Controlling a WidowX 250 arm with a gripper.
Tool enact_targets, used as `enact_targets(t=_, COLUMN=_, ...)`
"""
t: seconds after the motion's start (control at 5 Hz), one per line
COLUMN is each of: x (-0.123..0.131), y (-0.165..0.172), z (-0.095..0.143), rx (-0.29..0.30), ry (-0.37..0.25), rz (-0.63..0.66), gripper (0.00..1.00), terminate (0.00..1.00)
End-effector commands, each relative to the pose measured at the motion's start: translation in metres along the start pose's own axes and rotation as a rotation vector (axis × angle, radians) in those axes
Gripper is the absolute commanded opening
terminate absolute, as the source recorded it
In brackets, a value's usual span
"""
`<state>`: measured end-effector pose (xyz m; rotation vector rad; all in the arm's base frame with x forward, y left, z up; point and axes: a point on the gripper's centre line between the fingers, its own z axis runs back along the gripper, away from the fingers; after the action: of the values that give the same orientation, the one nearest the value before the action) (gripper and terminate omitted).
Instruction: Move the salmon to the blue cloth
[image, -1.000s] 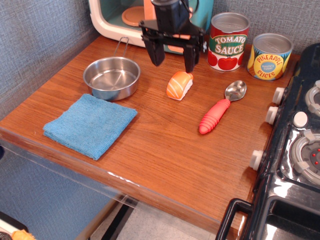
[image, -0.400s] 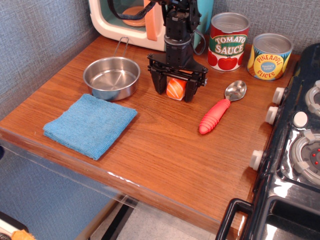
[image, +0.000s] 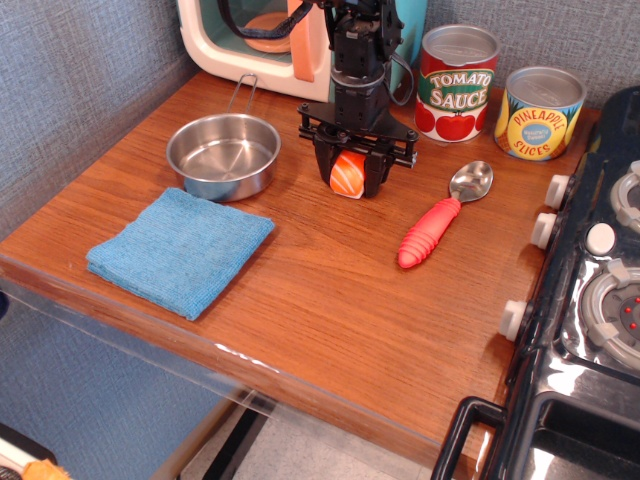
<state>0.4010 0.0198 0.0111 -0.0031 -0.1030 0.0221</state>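
Countertop (image: 330, 300) of brown wood carries everything. The blue cloth (image: 180, 250) lies flat near the front left edge, an open landing spot. Behind it sits a steel pan (image: 222, 155). The gripper (image: 348, 172) stands upright, jaws closed against the salmon (image: 347, 174), which sits low on the wood, well apart from the cloth.

There is one camera only, set high off the front-right corner of the wooden counter (image: 330, 300), looking down and across it toward the grey back wall. It stands far enough back to take in the whole worktop, from the blue cloth (image: 180, 250) by the near edge to the tomato sauce can (image: 457, 83) at the wall, with the stove (image: 590, 300) cut off on the right.
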Motion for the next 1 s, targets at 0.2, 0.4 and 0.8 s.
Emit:
enact_targets(t=0.2, x=-0.045, y=0.058, z=0.113, rx=-0.116, ry=-0.179, rz=0.01, gripper=0.0, terminate=0.0)
enact_targets(t=0.4, x=-0.071, y=0.09, z=0.106, rx=-0.079, ry=-0.136, rz=0.014, gripper=0.0, terminate=0.0)
enact_targets(t=0.8, x=-0.118, y=0.141, z=0.078, rx=0.031, ry=-0.059, rz=-0.04, gripper=0.0, terminate=0.0)
